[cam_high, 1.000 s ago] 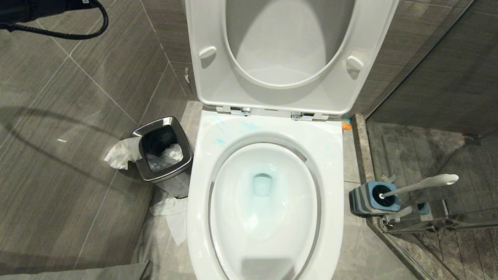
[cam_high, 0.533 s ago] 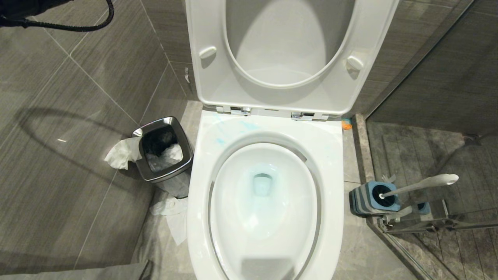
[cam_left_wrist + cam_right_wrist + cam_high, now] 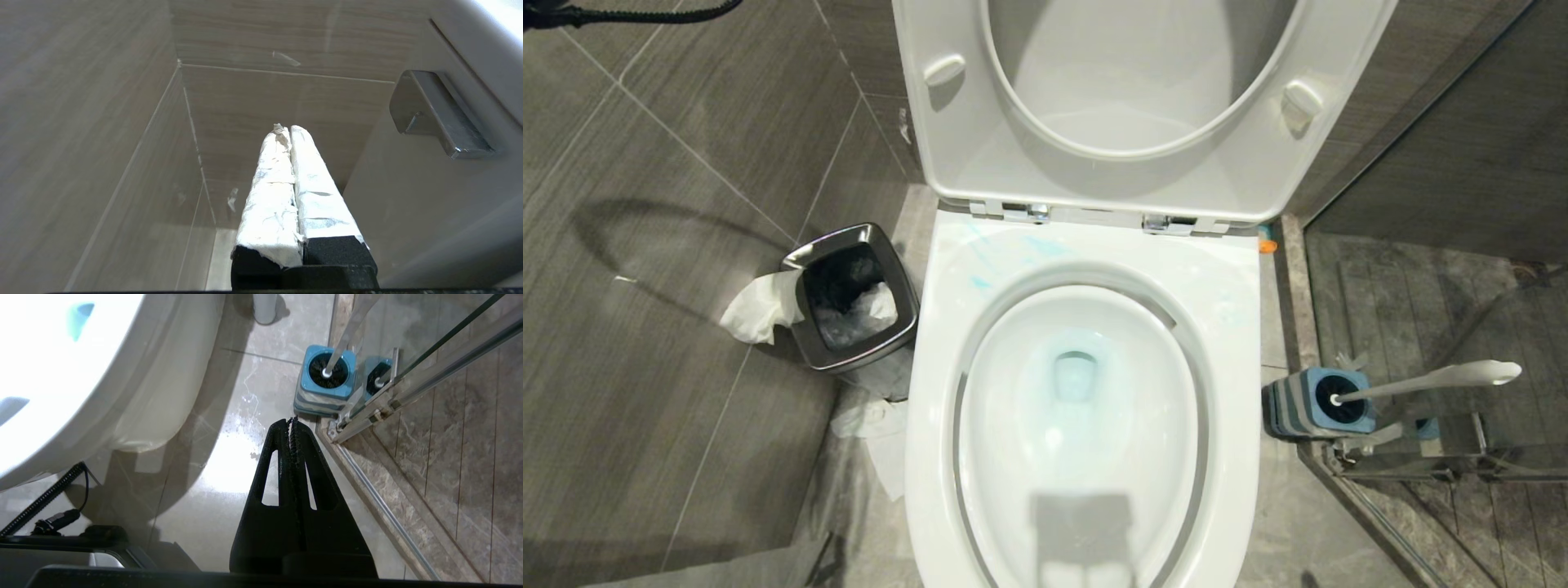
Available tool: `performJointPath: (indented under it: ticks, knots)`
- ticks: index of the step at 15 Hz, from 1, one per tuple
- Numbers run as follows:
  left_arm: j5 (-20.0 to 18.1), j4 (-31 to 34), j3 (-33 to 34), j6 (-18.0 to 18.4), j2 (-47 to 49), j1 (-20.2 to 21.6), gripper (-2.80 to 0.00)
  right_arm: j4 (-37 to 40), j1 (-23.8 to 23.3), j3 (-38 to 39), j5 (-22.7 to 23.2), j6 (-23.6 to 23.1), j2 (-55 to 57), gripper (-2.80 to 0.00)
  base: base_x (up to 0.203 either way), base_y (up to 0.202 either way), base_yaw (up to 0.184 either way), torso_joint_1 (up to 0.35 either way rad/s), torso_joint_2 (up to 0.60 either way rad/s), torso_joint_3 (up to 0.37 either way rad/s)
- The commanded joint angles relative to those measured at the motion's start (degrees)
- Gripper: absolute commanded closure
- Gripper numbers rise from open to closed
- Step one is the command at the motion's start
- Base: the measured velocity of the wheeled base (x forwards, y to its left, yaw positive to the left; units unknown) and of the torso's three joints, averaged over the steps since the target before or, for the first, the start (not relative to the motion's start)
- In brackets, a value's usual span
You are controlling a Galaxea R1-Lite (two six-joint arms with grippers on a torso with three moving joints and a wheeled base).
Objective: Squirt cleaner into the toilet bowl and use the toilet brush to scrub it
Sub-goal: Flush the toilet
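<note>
The white toilet bowl (image 3: 931, 408) fills the middle of the head view, its seat and lid (image 3: 947, 163) raised. Pale blue cleaner (image 3: 978, 282) streaks the back left of the rim and tints the water (image 3: 1075, 377). The toilet brush (image 3: 1437, 378) stands in its blue-and-grey holder (image 3: 1319, 402) on the floor to the right; the brush (image 3: 347, 332) and holder (image 3: 327, 381) also show in the right wrist view. My right gripper (image 3: 292, 421) is shut and empty, high over the floor, well away from the holder. My left gripper (image 3: 289, 130), its fingers wrapped in white, is shut and empty beside the tank's chrome flush lever (image 3: 441, 112).
A square chrome waste bin (image 3: 849, 296) with tissue stands left of the bowl, and more tissue (image 3: 878, 441) lies on the floor. A glass shower door with a metal rail (image 3: 408, 396) runs close behind the brush holder. Grey tiled walls close in on both sides.
The whole head view has shifted, so the toilet looks slightly nearer and larger. The left arm's black cable has slid up toward the top left corner. Nothing on the floor moved.
</note>
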Motion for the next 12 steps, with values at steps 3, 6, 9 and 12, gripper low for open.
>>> performJointPath:
  ticks: [3, 6, 9, 12]
  knots:
    - [2.43, -3.54, -0.01, 1.05, -1.67, -2.92, 0.0, 0.02, 0.01, -0.01, 0.02, 0.0, 0.07, 0.0, 0.0, 0.0, 0.0, 0.002, 0.0, -0.195]
    - [2.44, -4.31, -0.01, 2.12, -3.56, -3.15, 0.0, 0.02, 0.01, 0.0, 0.02, 0.0, 0.07, 0.0, 0.0, 0.0, 0.0, 0.003, 0.0, -0.202]
    - [2.44, -4.34, -0.03, 2.53, -5.6, -3.09, 0.0, 0.02, 0.01, -0.01, 0.02, 0.0, 0.07, 0.0, 0.0, 0.0, 0.0, 0.003, 0.0, -0.177]
    - [2.42, -5.54, -0.1, 3.24, -7.56, -3.14, 0.0, 0.02, 0.01, -0.01, 0.02, 0.0, 0.07, 0.0, 0.0, 0.0, 0.0, 0.002, 0.0, -0.043]
